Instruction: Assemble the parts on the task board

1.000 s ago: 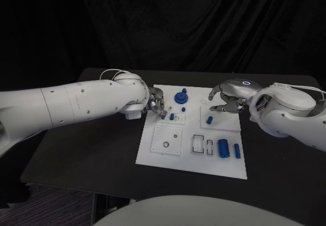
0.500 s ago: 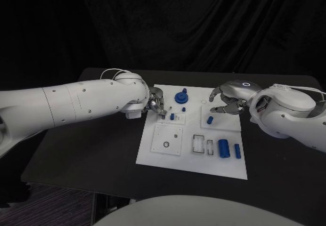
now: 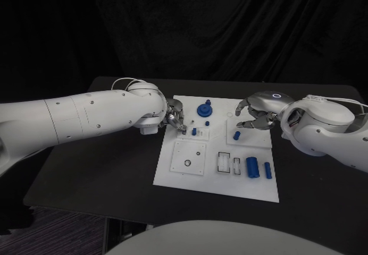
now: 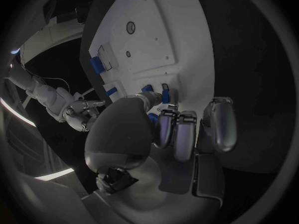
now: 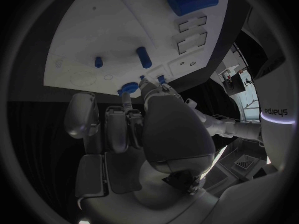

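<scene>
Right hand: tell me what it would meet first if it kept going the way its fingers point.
Probably the small blue peg lying on the task board. The right hand hovers just above it, fingers curled downward toward it. How far above is unclear, so it might instead land on the bare board beside the peg.

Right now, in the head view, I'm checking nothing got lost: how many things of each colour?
Blue pieces: 7
White board: 1
Silver hands: 2
Total: 10
</scene>
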